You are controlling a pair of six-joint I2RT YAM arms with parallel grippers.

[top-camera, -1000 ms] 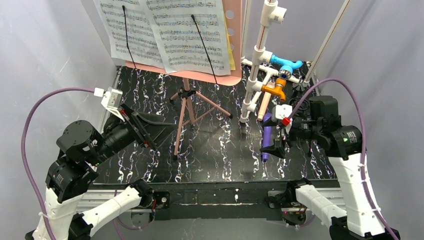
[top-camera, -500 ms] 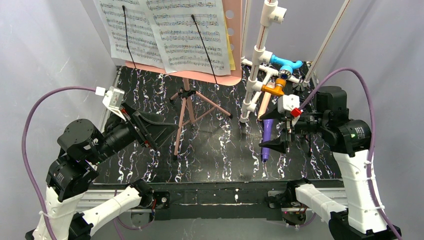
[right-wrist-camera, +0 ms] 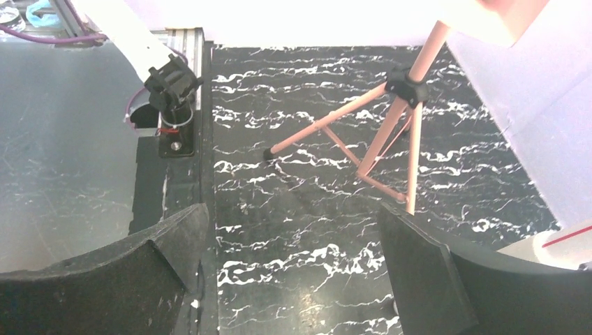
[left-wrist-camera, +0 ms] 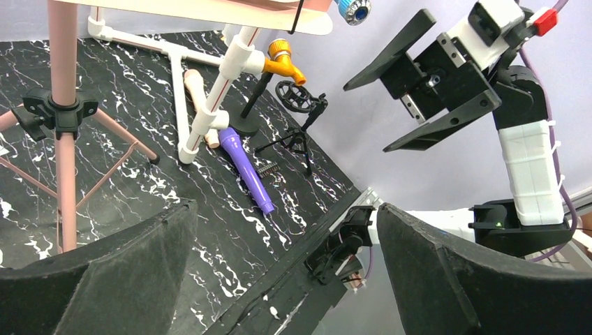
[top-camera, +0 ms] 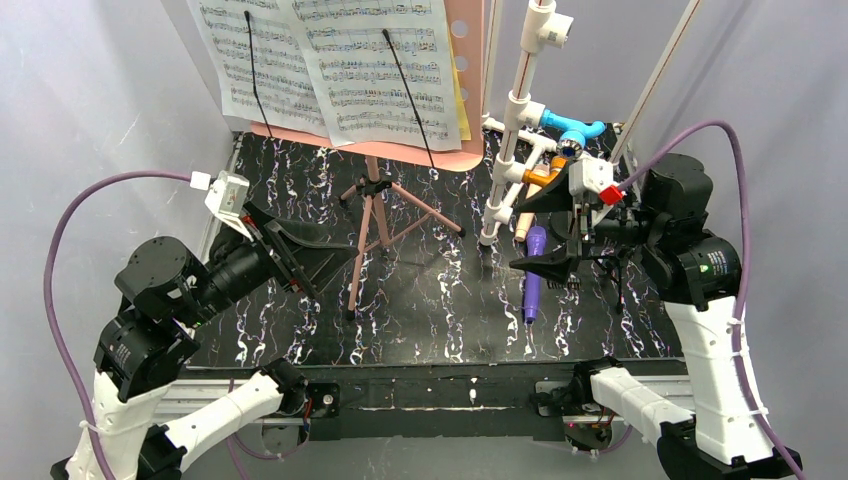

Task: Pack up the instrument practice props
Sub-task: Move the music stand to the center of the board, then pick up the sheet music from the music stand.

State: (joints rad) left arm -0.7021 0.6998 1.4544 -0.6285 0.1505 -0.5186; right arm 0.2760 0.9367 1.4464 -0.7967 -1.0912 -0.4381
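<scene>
We see both pairs of jaws spread wide and empty: the left gripper (top-camera: 325, 265) hangs at 9 o'clock of the black marbled table (top-camera: 420, 320), and the right gripper (top-camera: 517, 237) is raised at 3 o'clock, over the purple microphone (top-camera: 529, 295). That microphone lies flat, its long axis running 12 to 6, with the head toward 12 and the thin end toward 6. The beige microphone (left-wrist-camera: 195, 87) lies just beyond it, against the white pipe frame (top-camera: 515, 130). The pink sheet-music holder (top-camera: 372, 215) stands upright toward 12, its printed music pages (top-camera: 380, 70) facing 6

Robot lab booth: grey backdrop walls (top-camera: 100, 80), black marbled table (top-camera: 430, 305).
</scene>
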